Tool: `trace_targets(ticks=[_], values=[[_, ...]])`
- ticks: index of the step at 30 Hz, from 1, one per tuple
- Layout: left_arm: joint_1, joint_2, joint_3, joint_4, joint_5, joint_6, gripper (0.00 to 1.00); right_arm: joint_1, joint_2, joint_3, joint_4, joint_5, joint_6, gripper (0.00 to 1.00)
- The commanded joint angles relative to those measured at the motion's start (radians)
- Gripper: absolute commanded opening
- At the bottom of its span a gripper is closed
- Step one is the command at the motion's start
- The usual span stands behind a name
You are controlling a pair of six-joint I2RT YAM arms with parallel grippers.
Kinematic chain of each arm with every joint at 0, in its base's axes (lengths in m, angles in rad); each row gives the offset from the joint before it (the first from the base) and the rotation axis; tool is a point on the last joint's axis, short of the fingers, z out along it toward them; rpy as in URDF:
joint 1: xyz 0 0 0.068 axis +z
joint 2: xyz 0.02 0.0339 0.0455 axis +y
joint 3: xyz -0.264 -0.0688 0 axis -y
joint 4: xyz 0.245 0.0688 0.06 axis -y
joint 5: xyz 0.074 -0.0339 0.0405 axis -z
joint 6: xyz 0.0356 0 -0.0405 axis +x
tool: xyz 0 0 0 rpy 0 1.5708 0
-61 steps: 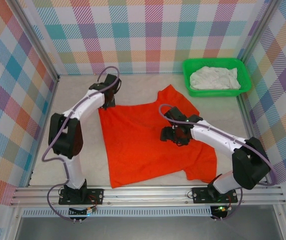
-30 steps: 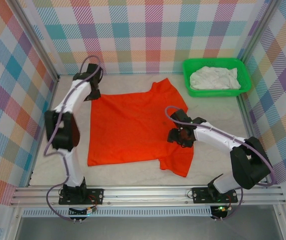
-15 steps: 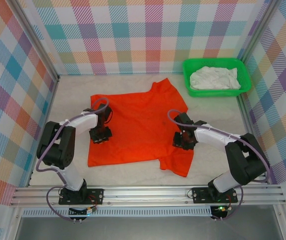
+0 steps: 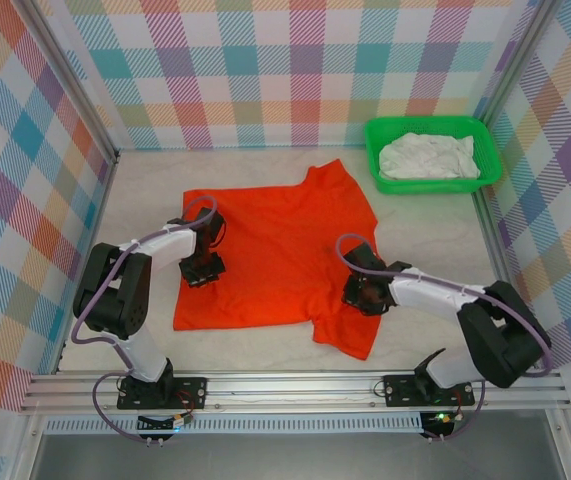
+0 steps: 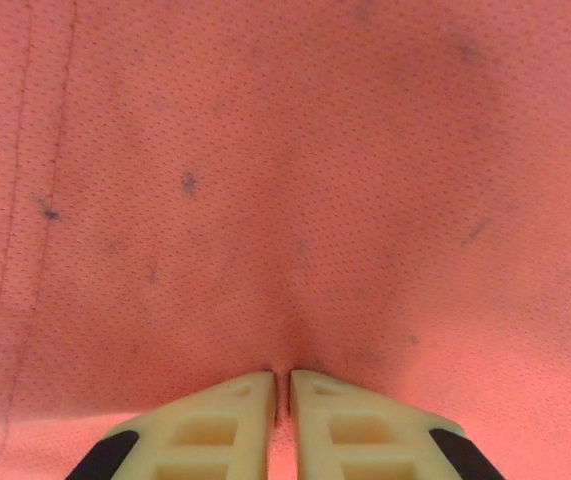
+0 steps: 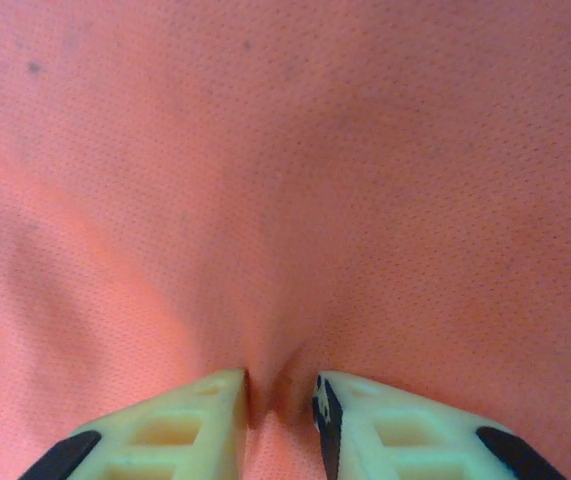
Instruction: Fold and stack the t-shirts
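Left gripper: I am pressed down on the left part of the orange shirt, near its left edge. My tips are almost together, with a small pucker of cloth nipped between them.
Right gripper: I am down on the shirt's right side, by the near sleeve. A ridge of cloth lies between my fingers, which stand a little wider apart than the left ones.
Orange shirt: spread mostly flat on the table between my two arms, one sleeve pointing toward the far side and the other toward the near right.
White shirt: crumpled in the green basket at the far right corner, well apart from the orange one.
Cloth up close: fine mesh, a few dark specks — a stitched hem runs down the left of my left wrist view.
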Motion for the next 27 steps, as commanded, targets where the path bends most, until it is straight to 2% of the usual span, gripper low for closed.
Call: trace_targets(ticks=[1, 4, 10, 13, 17, 23, 27], values=[[-0.004, 0.036, -0.074, 0.020, -0.028, -0.020, 0.13, 0.007, -0.040, -0.083, -0.165, 0.044, 0.084, 0.31], [-0.005, 0.026, -0.083, 0.017, -0.035, -0.021, 0.14, 0.007, -0.087, -0.086, -0.189, 0.072, 0.085, 0.36], [-0.013, -0.043, -0.056, -0.032, -0.026, -0.023, 0.14, 0.007, -0.076, 0.001, -0.223, 0.113, 0.007, 0.41], [-0.036, -0.131, 0.011, -0.106, -0.039, -0.023, 0.23, 0.007, -0.096, 0.062, -0.256, 0.129, -0.069, 0.45], [-0.037, -0.196, 0.188, -0.207, -0.097, 0.021, 0.42, 0.007, -0.127, 0.143, -0.306, 0.142, -0.176, 0.52], [0.028, -0.058, 0.516, -0.248, -0.116, 0.149, 0.50, 0.004, -0.106, 0.220, -0.325, 0.081, -0.295, 0.57], [0.124, 0.123, 0.720, -0.215, -0.029, 0.201, 0.48, 0.004, -0.081, 0.223, -0.297, 0.041, -0.310, 0.58]])
